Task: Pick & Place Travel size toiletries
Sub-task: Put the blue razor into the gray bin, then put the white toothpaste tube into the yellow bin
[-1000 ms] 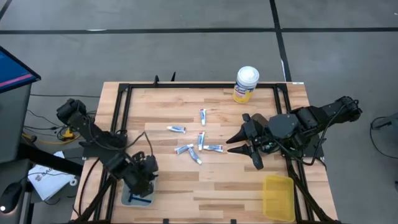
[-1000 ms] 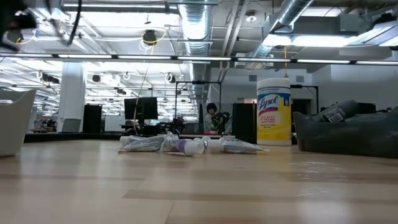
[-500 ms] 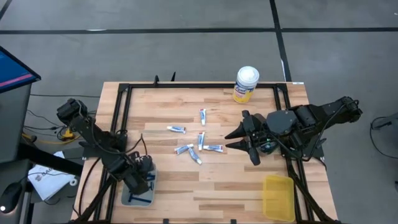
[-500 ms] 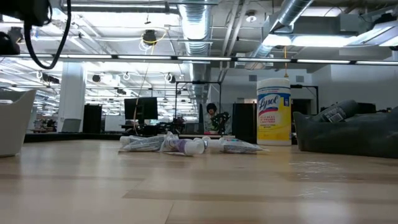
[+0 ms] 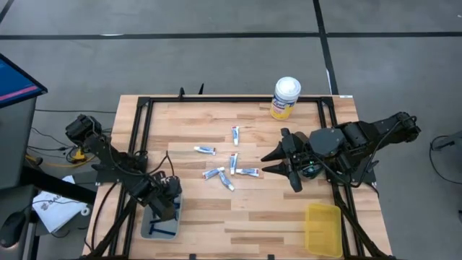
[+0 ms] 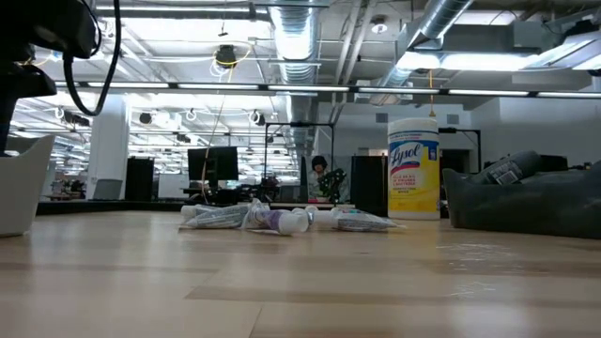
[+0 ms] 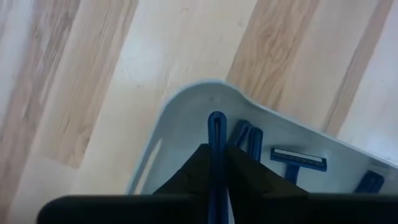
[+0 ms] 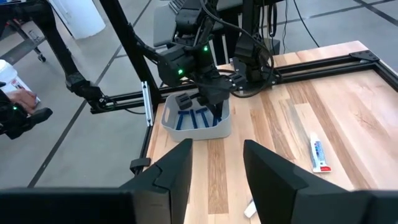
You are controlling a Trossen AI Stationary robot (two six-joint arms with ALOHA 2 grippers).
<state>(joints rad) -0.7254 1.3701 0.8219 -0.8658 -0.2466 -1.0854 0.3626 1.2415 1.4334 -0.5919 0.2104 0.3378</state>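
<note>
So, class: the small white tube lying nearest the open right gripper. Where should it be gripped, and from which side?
Grip the small white tube across its flat middle, coming straight down from above. It lies flat on the wooden table, one end right up against the others, so the right gripper should close across its narrow width.

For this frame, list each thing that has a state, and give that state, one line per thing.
left gripper: shut on a razor, above the grey tray.
razor: clamped between the fingers, over the tray.
grey tray: holds several blue razors.
right gripper: open, empty, beside the tubes.
white tubes: lying loose mid-table.
yellow tray: looks empty.
canister: upright, lid on.
</note>
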